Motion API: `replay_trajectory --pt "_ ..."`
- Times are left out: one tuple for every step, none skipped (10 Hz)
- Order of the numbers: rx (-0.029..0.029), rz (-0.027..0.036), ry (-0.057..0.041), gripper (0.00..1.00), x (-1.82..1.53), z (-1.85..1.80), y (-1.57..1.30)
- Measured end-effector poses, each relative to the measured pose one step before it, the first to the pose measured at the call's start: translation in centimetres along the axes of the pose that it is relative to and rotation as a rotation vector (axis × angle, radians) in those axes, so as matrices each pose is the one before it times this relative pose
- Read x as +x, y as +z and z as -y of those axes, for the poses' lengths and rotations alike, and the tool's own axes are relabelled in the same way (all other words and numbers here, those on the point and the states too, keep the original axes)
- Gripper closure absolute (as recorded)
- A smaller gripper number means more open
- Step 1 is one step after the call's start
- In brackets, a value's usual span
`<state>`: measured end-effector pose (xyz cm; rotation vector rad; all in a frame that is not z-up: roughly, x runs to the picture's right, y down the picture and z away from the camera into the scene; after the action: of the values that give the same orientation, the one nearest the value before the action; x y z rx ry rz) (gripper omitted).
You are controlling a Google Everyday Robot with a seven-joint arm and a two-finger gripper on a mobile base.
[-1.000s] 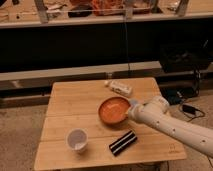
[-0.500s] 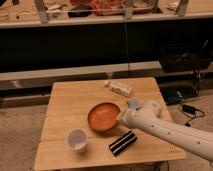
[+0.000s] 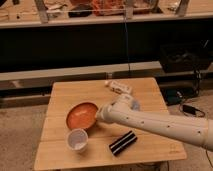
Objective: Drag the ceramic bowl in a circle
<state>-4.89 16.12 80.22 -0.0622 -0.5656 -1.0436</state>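
Since 1 s ago: ceramic bowl (image 3: 82, 115) has shifted left and toward the near edge of the table (image 3: 150, 95), from right-of-centre to left-of-centre, arm following it. White cup (image 3: 77, 139) and dark striped bar (image 3: 123, 142) unmoved; pale packet (image 3: 118, 87) at far edge unmoved.

Now: bowl upright on table, left of centre, its near rim just beside the cup, possibly touching, can't tell. Pincer (image 3: 100, 114) at bowl's right rim, wrist end covering that edge. It's shut; whether pinching the rim or only pushing it: cannot tell, contact point hidden by the wrist.

Judgement: mid-drag, approx. the left/near part of the loop; circle not closed yet.

Notes for doing this step well:
- Keep bowl base flat on the wood w/ light downward load; a lift at the rim would tip it.
- Curve path away from cup now. Further travel toward near-left likely knocks the cup over or shoves it to the edge.
- Sweep round toward far side, then back right, staying short of the packet.
- Forearm passes just above the striped bar; keep elbow height so it isn't dragged along.
- Slow, even speed; glazed bowl on wood prob. slides easily and could slip from the contact.
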Motion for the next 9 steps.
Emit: replay_trajectory --pt "-0.00517 -0.00726 0.00343 0.98 0.580 0.549 0.664" --pt "-0.00695 -0.01268 0.01091 0.98 1.098 0.242 0.651" --pt "-0.00480 -0.01063 0.01227 0.98 0.942 -0.175 0.274" --pt "-0.00554 -0.01260 0.01614 0.98 1.108 -0.505 0.113" --pt "-0.00685 -0.01777 0.01887 0.98 1.462 -0.951 -0.157" --pt "-0.00937 -0.02341 0.02688 0.98 1.845 -1.670 -0.516" --pt "-0.00842 -0.01695 0.02137 0.98 1.239 -1.450 -0.533" --pt "-0.01019 -0.02498 0.02361 0.98 1.574 -1.809 -0.781" --pt "-0.01217 -0.02638 0.03110 0.98 1.650 -2.235 -1.100"
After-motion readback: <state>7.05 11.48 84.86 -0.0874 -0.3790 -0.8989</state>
